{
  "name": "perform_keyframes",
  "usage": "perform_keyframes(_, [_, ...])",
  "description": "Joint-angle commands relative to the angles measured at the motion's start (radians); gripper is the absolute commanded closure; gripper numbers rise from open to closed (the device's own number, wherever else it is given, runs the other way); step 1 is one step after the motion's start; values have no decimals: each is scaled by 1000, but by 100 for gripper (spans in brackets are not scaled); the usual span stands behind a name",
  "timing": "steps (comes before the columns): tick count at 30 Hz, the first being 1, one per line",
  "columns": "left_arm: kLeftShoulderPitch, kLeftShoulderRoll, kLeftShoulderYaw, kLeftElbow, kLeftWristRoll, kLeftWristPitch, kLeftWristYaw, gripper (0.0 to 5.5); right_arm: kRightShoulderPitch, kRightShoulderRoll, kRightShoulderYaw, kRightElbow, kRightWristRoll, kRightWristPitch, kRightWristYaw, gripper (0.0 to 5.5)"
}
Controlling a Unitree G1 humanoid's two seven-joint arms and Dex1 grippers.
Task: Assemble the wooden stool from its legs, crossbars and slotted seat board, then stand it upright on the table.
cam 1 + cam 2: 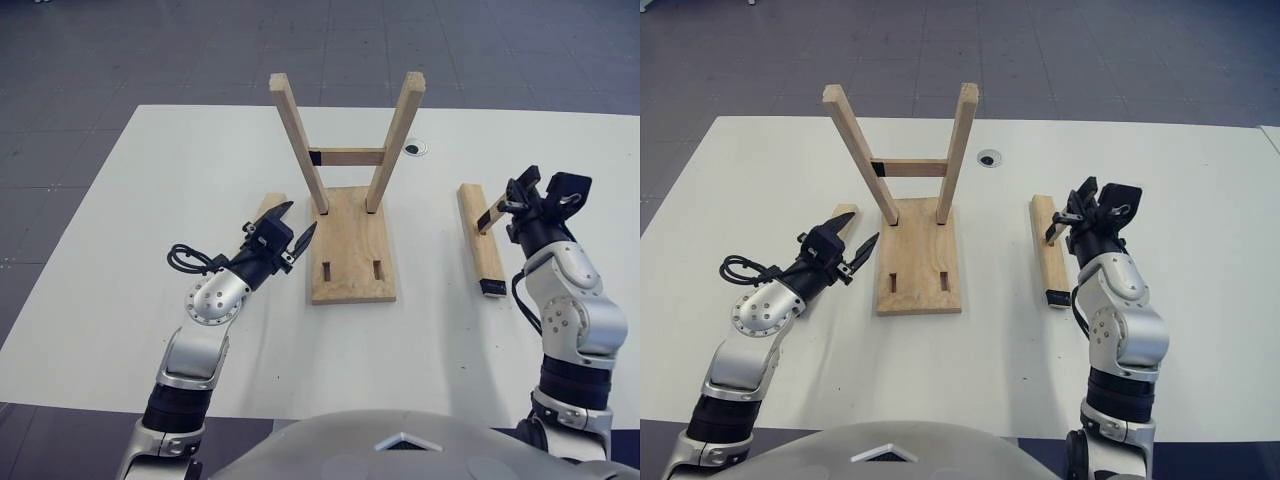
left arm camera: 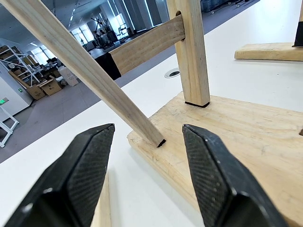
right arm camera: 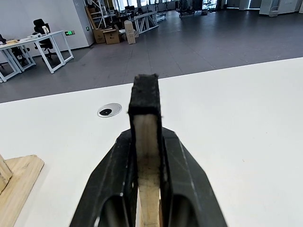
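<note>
The slotted seat board (image 1: 352,262) lies flat mid-table. Two legs (image 1: 299,140) stand tilted in its far slots, joined by a crossbar (image 1: 348,157); the two near slots (image 1: 327,269) are empty. My left gripper (image 1: 300,216) is open just left of the board, over a loose leg (image 1: 270,206) lying on the table. In the left wrist view its fingers (image 2: 215,175) frame the board's corner. To the right lies another leg (image 1: 480,245). My right gripper (image 1: 512,207) is shut on a short black-tipped crossbar (image 3: 145,127) that sticks out from that leg.
A round cable grommet (image 1: 415,148) sits in the white table (image 1: 180,180) behind the board. A black cable (image 1: 185,258) loops beside my left wrist. Bare tabletop stretches to the far left and in front of the board.
</note>
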Motion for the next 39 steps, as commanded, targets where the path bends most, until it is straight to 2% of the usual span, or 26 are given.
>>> perform_keyframes(1, [8,5,-2,-12,7,10,-4,285,22,2,8,32,-32,-24,17,508])
perform_keyframes(10, [12,2,-3,-22,7,16,-2,285,-3,7,-57,30,-20,-34,3,508])
perform_keyframes(16, [21,1,-5,-30,7,22,-1,285,11,1,-31,63,-39,-24,29,508])
perform_keyframes(24, [29,-1,-9,-36,7,28,-2,285,-33,-136,39,186,-69,92,162,508])
perform_keyframes(28, [24,1,-3,-35,6,32,-1,285,31,-200,60,160,-49,171,237,508])
perform_keyframes(33, [36,-4,5,-42,7,34,12,285,119,-196,1,140,-14,226,239,508])
perform_keyframes(36, [35,-11,-4,-41,10,35,18,285,145,-168,36,270,-42,135,262,508])
perform_keyframes(39, [23,-7,5,-36,7,37,15,285,235,-144,55,336,-100,-98,287,508])
